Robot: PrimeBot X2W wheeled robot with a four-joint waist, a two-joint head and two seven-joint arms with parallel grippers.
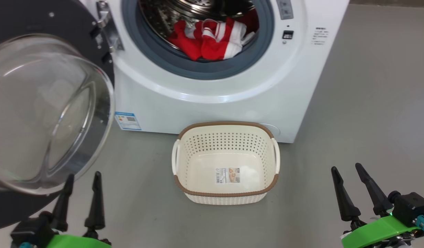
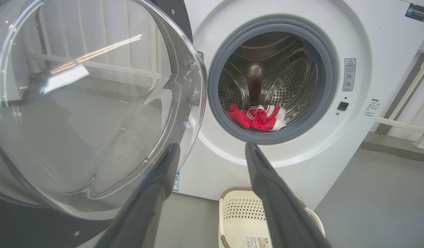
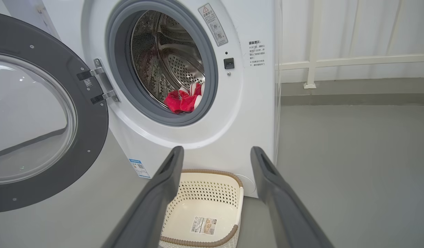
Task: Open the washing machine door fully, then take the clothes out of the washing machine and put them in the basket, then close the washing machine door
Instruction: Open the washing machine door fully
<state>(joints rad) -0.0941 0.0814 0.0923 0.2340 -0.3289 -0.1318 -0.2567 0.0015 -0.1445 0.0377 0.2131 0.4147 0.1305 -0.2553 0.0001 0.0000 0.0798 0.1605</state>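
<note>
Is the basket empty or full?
Empty: inside the basket is just its bottom sticker; the clothes lie in the drum.

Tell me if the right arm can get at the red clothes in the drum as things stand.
Probably yes. The washing machine door stands swung wide to the left, the red clothes lie near the drum's mouth, and the basket sits low, beneath the open right gripper's likely path.

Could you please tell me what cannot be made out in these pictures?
- How many garments the clothes hold: bunched together in every view.
- Print on the sticker in the basket: too small in all views.
- Outer face of the washing machine door: turned away; cut by the head view's left edge.
- Text of the warning label on the washing machine: too small, right wrist view.
</note>
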